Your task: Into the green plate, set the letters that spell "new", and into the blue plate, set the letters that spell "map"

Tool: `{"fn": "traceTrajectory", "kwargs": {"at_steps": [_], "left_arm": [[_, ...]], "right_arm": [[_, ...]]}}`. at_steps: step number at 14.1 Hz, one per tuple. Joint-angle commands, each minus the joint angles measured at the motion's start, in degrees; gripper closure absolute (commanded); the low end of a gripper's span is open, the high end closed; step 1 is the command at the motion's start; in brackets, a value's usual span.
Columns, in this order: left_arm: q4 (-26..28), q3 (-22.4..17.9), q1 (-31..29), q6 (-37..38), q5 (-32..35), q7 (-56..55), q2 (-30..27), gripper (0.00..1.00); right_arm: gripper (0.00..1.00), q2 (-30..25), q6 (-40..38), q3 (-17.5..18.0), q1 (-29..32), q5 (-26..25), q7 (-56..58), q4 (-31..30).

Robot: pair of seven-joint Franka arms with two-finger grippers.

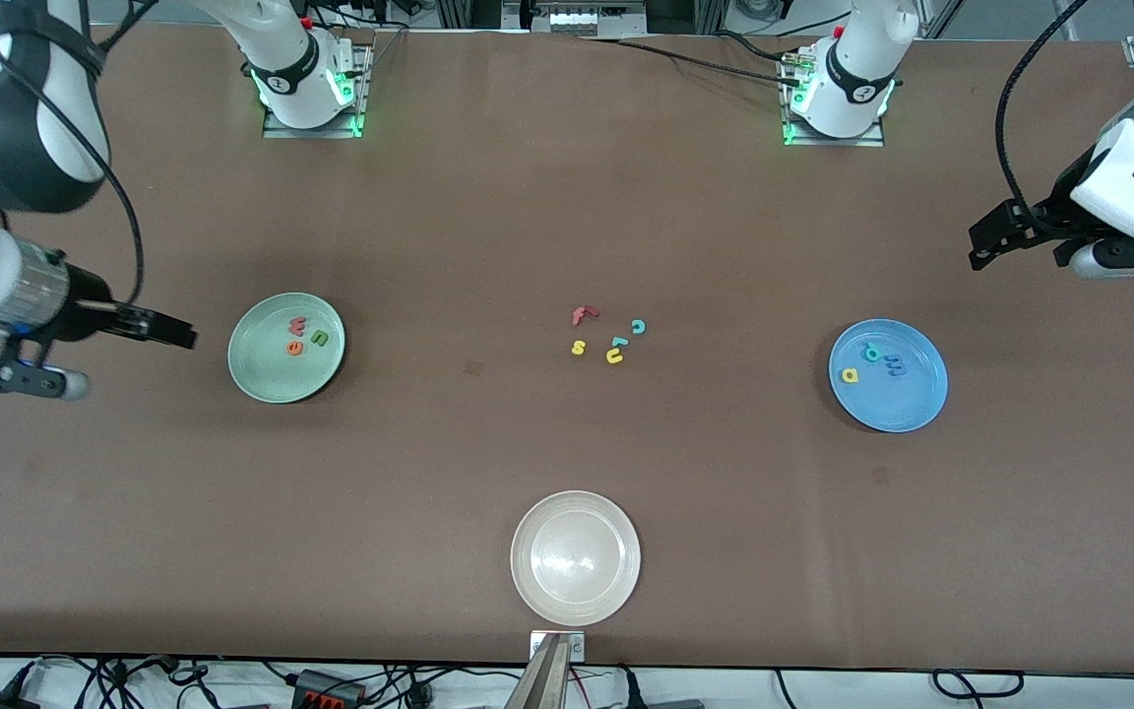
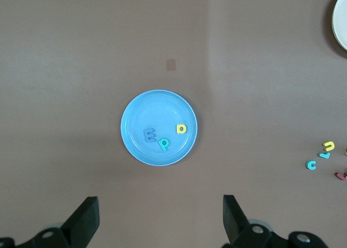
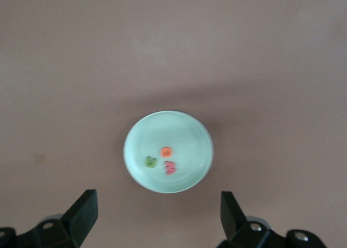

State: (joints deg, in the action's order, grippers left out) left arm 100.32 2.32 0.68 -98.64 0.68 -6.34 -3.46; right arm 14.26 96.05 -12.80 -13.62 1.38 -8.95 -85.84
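Mint-green plate (image 1: 262, 379) holds green n (image 1: 319, 339), orange e (image 1: 294, 347), pinkish-red w (image 1: 297, 324). Bright blue plate (image 1: 912, 409) holds blue m (image 1: 894, 366), yellow a (image 1: 850, 374), teal p (image 1: 872, 350). Cream-white plate (image 1: 537, 591). Plain brown table (image 1: 567, 217).

n, e, w letters (image 1: 303, 335) in green plate (image 1: 257, 379), m, a, p letters (image 1: 872, 360) in blue plate (image 1: 916, 409)

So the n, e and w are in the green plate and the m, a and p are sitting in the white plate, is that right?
Not quite. The m, a and p lie in the blue plate, not the white plate, which holds no letters. The front view shows this. The n, e and w are indeed in the green plate.
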Motion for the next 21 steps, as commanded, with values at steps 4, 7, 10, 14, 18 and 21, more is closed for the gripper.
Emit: {"fn": "traceTrajectory", "kwargs": {"at_steps": [4, 7, 10, 14, 18, 21], "left_arm": [[-0.5, -0.1, 0.2, 1.0, -1.0, -0.1, -0.7, 0.0], [-0.5, 0.0, 0.2, 1.1, -1.0, -0.1, -0.7, 0.0], [-0.5, 0.1, 0.2, 1.0, -1.0, -0.2, -0.7, 0.0], [-0.5, 0.1, 0.2, 1.1, -1.0, -0.2, -0.7, 0.0], [-0.5, 0.2, 0.2, 1.1, -1.0, -0.2, -0.7, 0.0], [-0.5, 0.2, 0.3, 1.1, -1.0, -0.1, -0.7, 0.0]], "right_arm": [[0.0, -2.8, -1.6, 7.1, 12.6, -1.2, 5.3, 4.5], [0.0, -5.7, -3.1, 6.6, 13.0, -1.7, 5.5, 4.5], [0.0, -7.0, -2.8, 7.1, 14.7, -1.4, 6.0, 3.8], [0.0, -10.6, -3.1, 7.0, 14.6, -1.5, 8.8, -2.2], [0.0, -16.1, 0.2, 6.9, 14.6, -1.8, 9.5, -10.5], [0.0, -18.1, 1.9, 6.9, 14.6, -3.0, 12.0, -12.9]]}}
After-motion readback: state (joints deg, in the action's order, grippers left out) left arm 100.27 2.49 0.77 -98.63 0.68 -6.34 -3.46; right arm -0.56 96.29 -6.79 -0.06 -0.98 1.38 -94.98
